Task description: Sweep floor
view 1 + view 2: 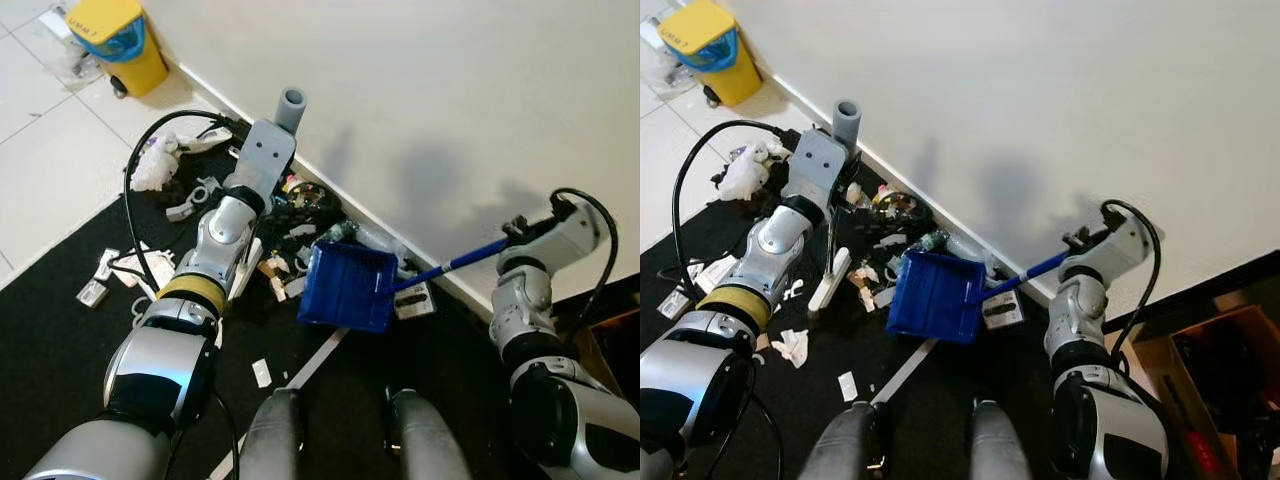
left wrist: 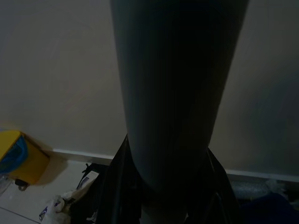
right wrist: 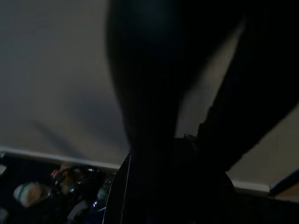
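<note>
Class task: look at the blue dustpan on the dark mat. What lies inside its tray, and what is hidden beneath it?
The blue dustpan looks empty inside; the litter pile sits just beyond its edge by the wall. The mat under it is covered, so anything beneath cannot be seen.

Faint, unreadable dark print marks the yellow bin's (image 1: pixel 118 38) lid.

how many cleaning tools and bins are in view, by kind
dustpan: 1
broom: 1
bin: 1
total: 3
</note>
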{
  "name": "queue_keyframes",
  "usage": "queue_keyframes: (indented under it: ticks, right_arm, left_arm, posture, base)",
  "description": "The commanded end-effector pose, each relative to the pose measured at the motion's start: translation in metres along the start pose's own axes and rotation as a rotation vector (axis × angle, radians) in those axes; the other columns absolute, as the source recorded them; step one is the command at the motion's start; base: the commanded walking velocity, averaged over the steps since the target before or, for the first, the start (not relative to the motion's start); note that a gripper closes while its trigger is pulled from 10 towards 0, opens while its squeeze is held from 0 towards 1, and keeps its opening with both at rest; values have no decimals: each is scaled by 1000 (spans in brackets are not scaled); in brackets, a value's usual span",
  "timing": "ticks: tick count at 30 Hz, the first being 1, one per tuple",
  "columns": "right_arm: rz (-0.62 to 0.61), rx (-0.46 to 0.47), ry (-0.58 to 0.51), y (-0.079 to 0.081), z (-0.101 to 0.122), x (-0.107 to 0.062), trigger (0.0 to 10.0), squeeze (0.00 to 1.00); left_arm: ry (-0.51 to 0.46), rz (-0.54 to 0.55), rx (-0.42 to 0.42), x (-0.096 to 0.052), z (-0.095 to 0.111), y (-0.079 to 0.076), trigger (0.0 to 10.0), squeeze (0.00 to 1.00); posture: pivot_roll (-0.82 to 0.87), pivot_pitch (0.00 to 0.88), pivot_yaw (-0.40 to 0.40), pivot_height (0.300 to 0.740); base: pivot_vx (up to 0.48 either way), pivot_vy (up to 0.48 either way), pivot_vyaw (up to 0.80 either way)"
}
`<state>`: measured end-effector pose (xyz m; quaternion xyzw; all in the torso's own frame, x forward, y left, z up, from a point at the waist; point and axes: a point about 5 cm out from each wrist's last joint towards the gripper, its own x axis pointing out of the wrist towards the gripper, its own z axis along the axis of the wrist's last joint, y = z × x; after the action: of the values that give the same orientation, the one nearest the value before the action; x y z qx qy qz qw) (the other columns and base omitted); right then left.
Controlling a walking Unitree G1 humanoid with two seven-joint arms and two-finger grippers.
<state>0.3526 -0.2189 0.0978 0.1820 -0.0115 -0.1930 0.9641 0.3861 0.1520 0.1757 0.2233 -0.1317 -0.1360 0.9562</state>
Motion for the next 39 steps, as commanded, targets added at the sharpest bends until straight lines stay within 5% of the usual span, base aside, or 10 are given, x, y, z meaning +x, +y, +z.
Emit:
queue_keyframes:
  ticks: [1, 6, 9, 15, 20, 28, 32, 39]
  right_arm:
    - [-48, -83, -16, -13, 7, 3, 10000, 0]
    - [-242, -185, -23, -45, 13, 3, 10000, 0]
    - [-280, -200, -33, -50, 15, 2, 10000, 0]
    - [-376, -112, 2, -57, 6, -2, 10000, 0]
    - [-393, -32, 79, -43, -15, -11, 10000, 0]
    - [-393, -32, 79, -43, -15, -11, 10000, 0]
    - [-319, 49, 136, -10, -33, -18, 10000, 0]
    - [-286, 96, 157, 3, -37, -19, 10000, 0]
  left_arm:
    - [-27, 13, 49, 0, 4, 9, 10000, 0]
    - [-22, 14, 59, 0, 3, 7, 10000, 0]
    - [-20, 15, 61, 0, 2, 7, 10000, 0]
    - [-16, 15, 59, 1, 2, 7, 10000, 0]
    - [-21, 9, 51, 3, 4, 5, 10000, 0]
    - [-21, 9, 51, 3, 4, 5, 10000, 0]
    - [-15, -2, 5, 5, 4, -6, 10000, 0]
    - [-12, -27, -7, 8, 6, -14, 10000, 0]
  posture:
    - [-37, 266, -6, 740]
    - [-38, 268, -3, 740]
    - [-39, 270, -2, 740]
    - [-36, 278, 6, 740]
    - [-35, 281, 7, 740]
    - [-35, 281, 7, 740]
    - [-40, 313, 1, 740]
    - [-51, 330, 0, 740]
  base:
    - [0, 0, 0]
    - [0, 0, 0]
    - [0, 0, 0]
    - [0, 0, 0]
    - [0, 0, 0]
    - [0, 0, 0]
    - [0, 0, 0]
    - [0, 0, 0]
